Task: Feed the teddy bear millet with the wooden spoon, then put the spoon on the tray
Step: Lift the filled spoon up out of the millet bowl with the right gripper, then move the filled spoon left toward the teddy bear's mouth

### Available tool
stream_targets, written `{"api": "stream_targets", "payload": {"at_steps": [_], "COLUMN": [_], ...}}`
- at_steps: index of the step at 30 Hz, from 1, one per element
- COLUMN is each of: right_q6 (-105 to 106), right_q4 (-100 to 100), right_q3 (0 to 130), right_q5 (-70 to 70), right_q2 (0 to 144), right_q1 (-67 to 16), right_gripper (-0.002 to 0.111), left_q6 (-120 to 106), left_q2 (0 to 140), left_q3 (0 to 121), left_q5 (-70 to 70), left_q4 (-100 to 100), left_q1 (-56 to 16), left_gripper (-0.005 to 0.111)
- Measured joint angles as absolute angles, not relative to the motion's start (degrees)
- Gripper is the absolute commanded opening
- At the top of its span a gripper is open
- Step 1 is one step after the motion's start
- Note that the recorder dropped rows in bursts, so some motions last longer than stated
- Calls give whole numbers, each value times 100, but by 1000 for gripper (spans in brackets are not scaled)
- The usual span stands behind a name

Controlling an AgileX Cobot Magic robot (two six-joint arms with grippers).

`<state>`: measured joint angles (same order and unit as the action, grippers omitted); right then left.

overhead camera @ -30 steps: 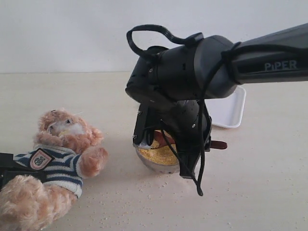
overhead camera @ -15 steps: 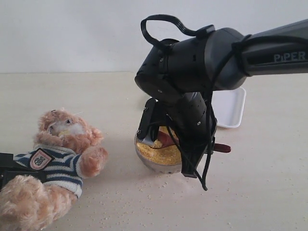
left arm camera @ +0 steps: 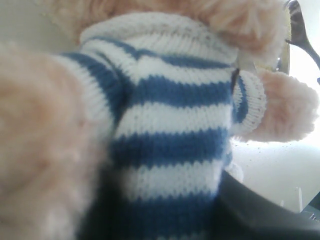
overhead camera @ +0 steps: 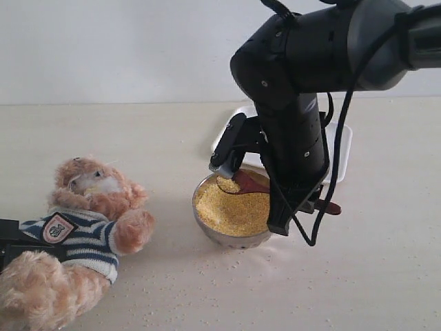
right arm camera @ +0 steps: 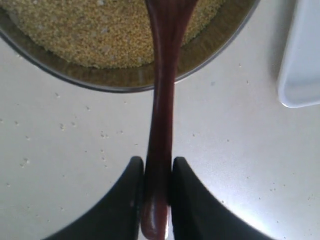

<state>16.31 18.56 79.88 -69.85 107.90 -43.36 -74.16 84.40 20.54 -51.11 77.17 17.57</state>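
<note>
Because the right gripper (right arm camera: 156,174) pinches the spoon (right arm camera: 162,95) partway along its handle, the scoop end reaches well out in front of the black fingers (right arm camera: 134,177). That keeps them outside the steel bowl (overhead camera: 224,238) and clear of the millet (overhead camera: 231,207). The jaws are clenched on the wood from both sides, with the handle running straight between them. In the exterior view the scoop sits just over the grain near the bowl's far rim and seems to carry a small heap, though it is too small to be sure.

The bear (overhead camera: 89,214) lies on its back to the left of the bowl, muzzle turned up — a pose that leaves the mouth open to a spoon coming from the right. The left gripper (overhead camera: 11,238) is at its striped torso, probably to steady it; its wrist view is filled with shirt and fur, so I cannot tell whether it is clamped.

The tray (overhead camera: 342,148) waits behind the bowl, partly hidden by the right arm. Feeding is not yet done — the load must cross to the bear level, or grains will spill.
</note>
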Motion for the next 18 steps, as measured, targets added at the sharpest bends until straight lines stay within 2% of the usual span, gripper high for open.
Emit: {"api": "stream_targets", "payload": {"at_steps": [18], "right_q6": [1647], "right_q4": [1915], "right_q3": [7988], "right_q5": [-6985], "right_q2": [10727], "right_q1": [-4200], "right_gripper": [0], "left_q6": [-7416], "left_q2": [8440], "left_q3": [2054], "left_q5": [-5111], "left_q4": [7717], "left_q1": [1757], "left_gripper": [5]}}
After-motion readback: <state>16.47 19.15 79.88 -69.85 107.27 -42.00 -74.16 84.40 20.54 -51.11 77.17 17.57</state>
